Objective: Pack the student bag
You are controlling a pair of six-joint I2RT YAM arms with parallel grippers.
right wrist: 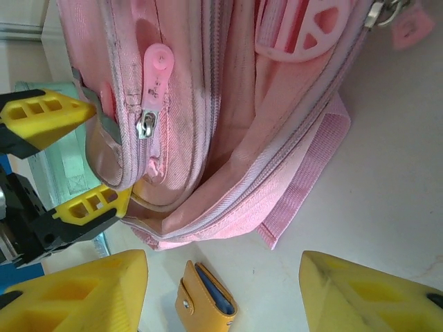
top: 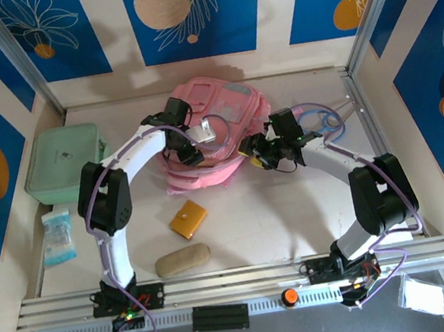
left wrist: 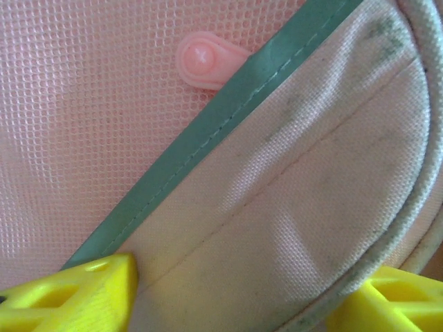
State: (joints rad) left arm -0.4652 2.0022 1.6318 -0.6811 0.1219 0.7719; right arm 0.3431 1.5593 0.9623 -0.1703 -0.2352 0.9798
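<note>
Our left claw (left wrist: pixel 232 297) straddles a pocket lip of the student bag (top: pixel 216 122), with fabric between its parted fingers; we cannot tell whether it truly pinches. The bag lies at the far middle of the counter (top: pixel 294 214), pockets up. Its long axis runs from near-left to far-right, and we cannot say which end is its top. Our right claw (right wrist: pixel 221 283) hangs spread and empty just beside it. We judge the zip comes next: hold the lip taut, take the pink zip tab (right wrist: pixel 155 66) squarely, and draw along the track.
</note>
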